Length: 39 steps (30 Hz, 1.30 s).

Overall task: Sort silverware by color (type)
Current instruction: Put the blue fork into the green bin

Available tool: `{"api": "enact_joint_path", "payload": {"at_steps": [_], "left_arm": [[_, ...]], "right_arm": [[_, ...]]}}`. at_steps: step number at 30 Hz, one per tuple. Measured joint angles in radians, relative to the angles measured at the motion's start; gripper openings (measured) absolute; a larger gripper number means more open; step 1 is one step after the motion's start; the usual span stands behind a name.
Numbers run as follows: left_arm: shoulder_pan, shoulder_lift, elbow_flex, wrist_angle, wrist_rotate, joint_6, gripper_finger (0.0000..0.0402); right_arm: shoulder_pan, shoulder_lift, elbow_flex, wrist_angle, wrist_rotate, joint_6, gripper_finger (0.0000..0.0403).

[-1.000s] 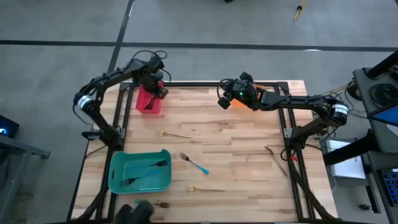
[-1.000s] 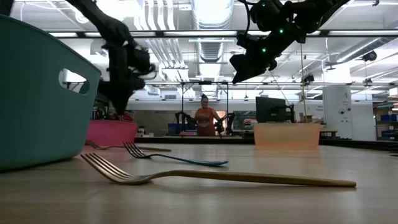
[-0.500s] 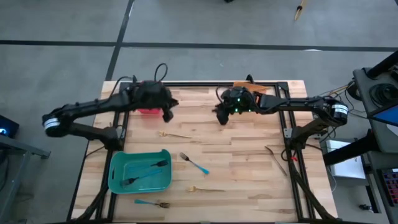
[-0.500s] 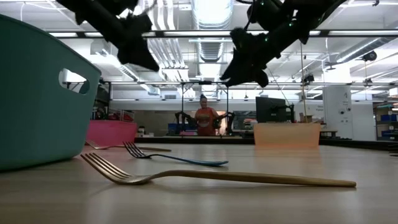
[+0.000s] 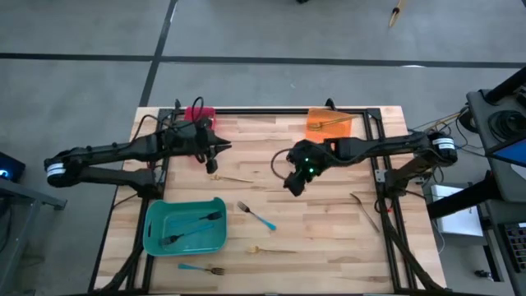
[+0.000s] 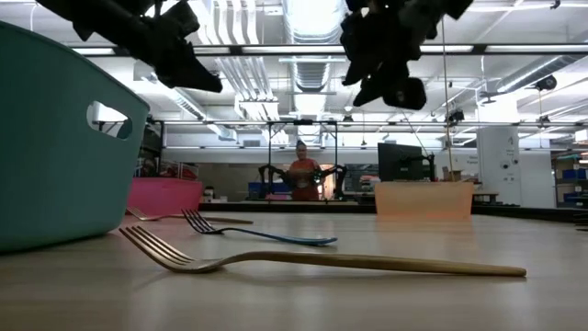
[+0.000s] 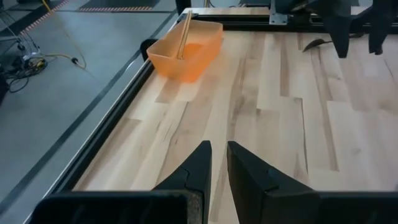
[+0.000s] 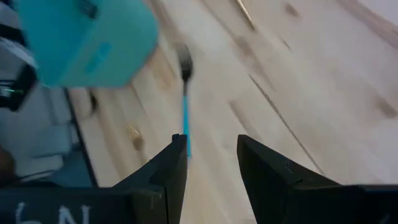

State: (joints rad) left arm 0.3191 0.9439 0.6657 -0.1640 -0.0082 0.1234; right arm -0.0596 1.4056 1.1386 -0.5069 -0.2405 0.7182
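Note:
Forks lie flat on the wooden table: a gold one [image 5: 234,178], a blue-handled one [image 5: 256,216], a second gold one [image 5: 271,250], a blue one [image 5: 201,269] near the front edge, and a dark one [image 5: 366,210] at the right. My left gripper [image 5: 215,156] hovers near the first gold fork's head with a narrow gap between its fingers [image 7: 217,163] and nothing in it. My right gripper [image 5: 294,182] hangs open over the table's middle. Its wrist view shows the blue-handled fork [image 8: 185,118] beyond the gap [image 8: 211,155].
A teal bin [image 5: 156,238] at the near left holds blue forks. A red bin [image 5: 197,113] stands at the far left, and an orange bin [image 5: 327,123] with a gold fork stands at the far right. A person [image 6: 301,175] stands far behind the table.
My left gripper has swung from over the red bin toward the table's near side and middle and tipped from pointing down to nearly level. My right gripper has gone from beside the orange bin toward the near edge, rolling as it went. No fork has moved.

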Motion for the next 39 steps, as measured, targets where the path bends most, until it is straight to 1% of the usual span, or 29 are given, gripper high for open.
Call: {"api": "enact_joint_path", "payload": {"at_steps": [2,4,12,17,22,24,26,30,34,39], "left_arm": [[0.0,-0.001,-0.003,0.001,0.0,-0.001,0.0033],[0.0,-0.001,-0.006,0.0,0.0,-0.001,0.0033],[0.0,-0.003,-0.006,0.007,0.0,-0.001,0.0033],[0.0,-0.017,-0.006,0.007,0.001,-0.005,0.0033],[0.0,-0.043,-0.006,0.006,0.003,-0.039,0.0033],[-0.002,-0.058,-0.006,-0.004,0.003,-0.059,0.0033],[-0.003,-0.079,-0.006,-0.017,0.025,-0.079,0.0033],[-0.005,-0.121,-0.006,-0.023,0.103,-0.117,0.0033],[-0.011,-0.163,-0.011,-0.02,0.157,-0.144,0.0033],[-0.018,-0.213,-0.038,-0.012,0.158,-0.177,0.0032]], "right_arm": [[0.017,0.02,0.047,-0.082,0.048,0.024,0.013],[0.029,0.047,0.085,-0.12,0.084,0.029,0.013],[0.083,0.19,0.196,-0.124,0.087,-0.051,0.013],[0.127,0.329,0.276,-0.127,0.088,-0.09,0.013],[0.165,0.48,0.395,-0.143,0.088,-0.126,0.013],[0.18,0.533,0.444,-0.152,0.113,-0.133,0.013],[0.194,0.579,0.495,-0.174,0.153,-0.138,0.013],[0.219,0.664,0.6,-0.267,0.242,-0.145,0.013],[0.228,0.731,0.68,-0.296,0.266,-0.164,0.013],[0.227,0.803,0.755,-0.303,0.271,-0.195,0.013]]}}
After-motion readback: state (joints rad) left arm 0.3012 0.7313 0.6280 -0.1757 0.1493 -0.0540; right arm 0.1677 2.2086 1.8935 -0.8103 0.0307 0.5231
